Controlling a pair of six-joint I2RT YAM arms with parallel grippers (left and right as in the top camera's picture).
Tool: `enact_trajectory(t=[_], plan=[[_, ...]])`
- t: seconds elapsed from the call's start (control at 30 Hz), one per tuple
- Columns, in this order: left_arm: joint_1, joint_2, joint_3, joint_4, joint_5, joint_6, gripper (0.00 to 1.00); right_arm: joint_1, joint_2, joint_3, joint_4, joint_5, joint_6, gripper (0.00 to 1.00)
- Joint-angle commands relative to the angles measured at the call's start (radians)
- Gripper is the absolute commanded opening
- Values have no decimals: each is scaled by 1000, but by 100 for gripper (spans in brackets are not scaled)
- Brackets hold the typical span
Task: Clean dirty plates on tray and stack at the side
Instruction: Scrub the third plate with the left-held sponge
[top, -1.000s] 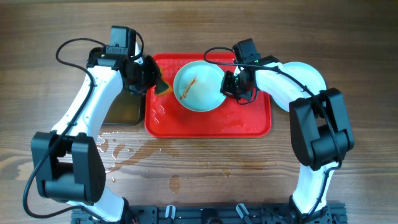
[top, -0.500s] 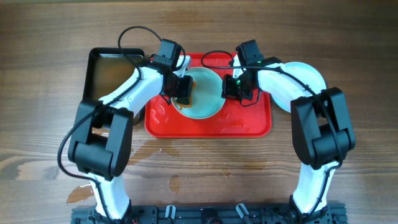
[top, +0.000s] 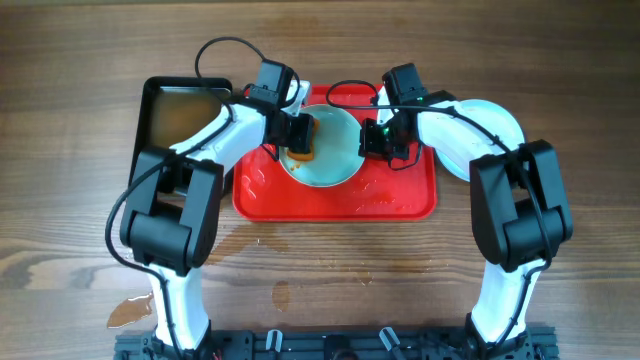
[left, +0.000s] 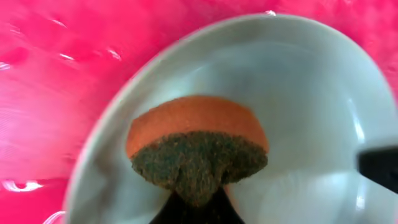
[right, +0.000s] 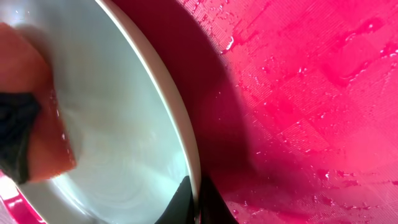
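At the far left of the bench (top: 70, 60) sits a black pan (top: 170, 110), shallow and square-cornered, with brownish water in it. Right of it lies the red tray (top: 400, 195), glossy plastic beaded with wet, its long axis running left to right. The plate (top: 335, 165) rests on the tray's far middle, round, pale mint and smooth.

The left hand (top: 290, 135) is clamped on a sponge (left: 193, 121), orange foam backed with a coarse dark green scouring face. It presses the sponge onto the left side of the plate's well, so the plate's middle lies just to its right. That hand is the nearer to the part needing a wipe.

On the plate's right rim the right hand (top: 375, 140) is closed, pinching the thin edge. The shadow beneath suggests that side is tipped up a little. Farther right, another pale plate (top: 495, 112) lies off the tray, mostly hidden under the right arm.
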Motion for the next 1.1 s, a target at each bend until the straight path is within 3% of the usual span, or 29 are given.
enact_trajectory(t=[0.0,0.2,0.27,0.4,0.6,0.67,0.73,0.97,1.07], plan=[[-14,84,-39,-95,357,-8,4,10,26,-11,5,-13,-10,4],[20,84,-38,-157,348,-8,4,10,26,-11,5,-14,-10,4],[43,84,-38,-138,179,-18,4,10,26,-11,5,-14,-8,4],[55,84,-38,-174,-352,-206,4,10,26,-11,6,-13,-9,4],[47,84,-38,29,-418,-254,4,10,26,-11,7,-13,-8,4],[29,84,-38,136,-371,-247,4,10,26,-11,7,-13,-8,4],[8,84,-38,167,-141,-135,4,10,26,-11,9,-13,-8,4],[6,84,-38,-93,396,112,4,10,26,-11,13,-13,-8,4],[13,84,-38,-169,473,171,4,10,26,-11,13,-14,-9,4]])
